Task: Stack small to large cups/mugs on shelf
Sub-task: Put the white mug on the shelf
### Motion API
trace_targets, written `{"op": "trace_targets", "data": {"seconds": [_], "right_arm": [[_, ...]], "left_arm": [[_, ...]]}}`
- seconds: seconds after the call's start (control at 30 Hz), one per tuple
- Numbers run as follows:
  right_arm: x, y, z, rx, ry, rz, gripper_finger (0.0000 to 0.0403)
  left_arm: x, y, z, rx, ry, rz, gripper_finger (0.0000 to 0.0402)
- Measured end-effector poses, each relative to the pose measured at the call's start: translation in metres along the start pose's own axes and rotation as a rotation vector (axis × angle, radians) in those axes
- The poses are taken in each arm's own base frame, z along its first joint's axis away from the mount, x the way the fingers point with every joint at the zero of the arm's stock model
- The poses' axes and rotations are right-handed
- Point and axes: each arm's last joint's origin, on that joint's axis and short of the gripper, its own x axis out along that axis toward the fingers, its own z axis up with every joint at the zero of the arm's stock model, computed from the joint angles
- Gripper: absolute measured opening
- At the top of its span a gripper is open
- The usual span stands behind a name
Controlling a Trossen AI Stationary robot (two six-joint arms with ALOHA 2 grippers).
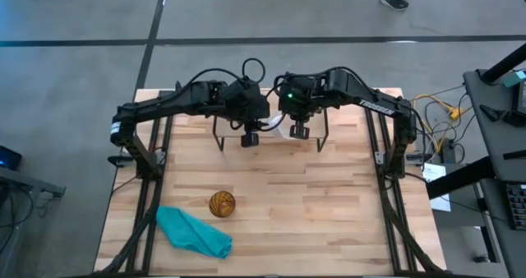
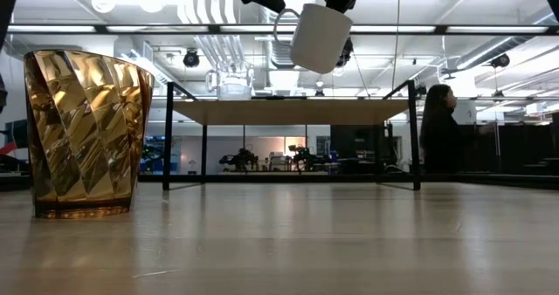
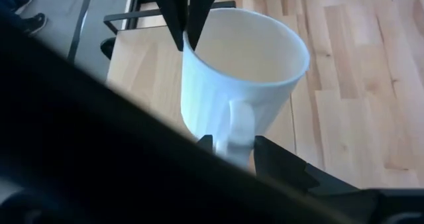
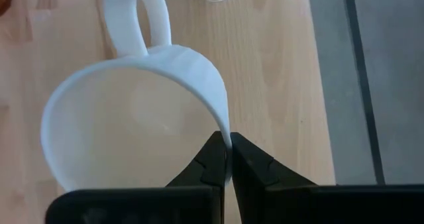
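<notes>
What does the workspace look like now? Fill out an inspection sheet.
Surface: light wooden tabletop.
Job's things: white ceramic mug in the air above the low wooden shelf; small clear glass cup on the shelf; amber patterned cup on the tabletop.
Clutter: teal cloth.
Grippers: right gripper shut on the mug's rim; left gripper around its handle.
Cables: yellow and white cables right of the table.
Surroundings: a person behind the table.

Obstacles: shelf (image 1: pixel 271 126) at 12 o'clock edge of table (image 1: pixel 329 212), both arms crowded above it w/ white mug (image 2: pixel 320 37) hung between grippers; tiny glass (image 2: pixel 232 87) on shelf top. Amber cup (image 1: pixel 222 204) at 7 o'clock, teal cloth (image 1: pixel 194 233) just beside. Free: centre, whole 3–6 o'clock side, gap under shelf between legs.
</notes>
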Motion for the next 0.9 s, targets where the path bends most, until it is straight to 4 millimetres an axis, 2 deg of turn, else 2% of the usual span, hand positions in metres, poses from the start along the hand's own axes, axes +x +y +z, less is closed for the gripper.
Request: {"op": "trace_targets", "data": {"seconds": [0.57, 0.9], "right_arm": [[0.001, -0.004, 0.003, 0.013, -0.039, -0.005, 0.0009], [-0.001, -0.006, 0.002, 0.02, -0.04, -0.006, 0.0009]], "left_arm": [[0.0, 0.001, 0.001, -0.007, -0.02, -0.011, 0.0096], [0.018, 0.0, 0.001, -0.007, 0.014, -0.02, 0.0095]]}}
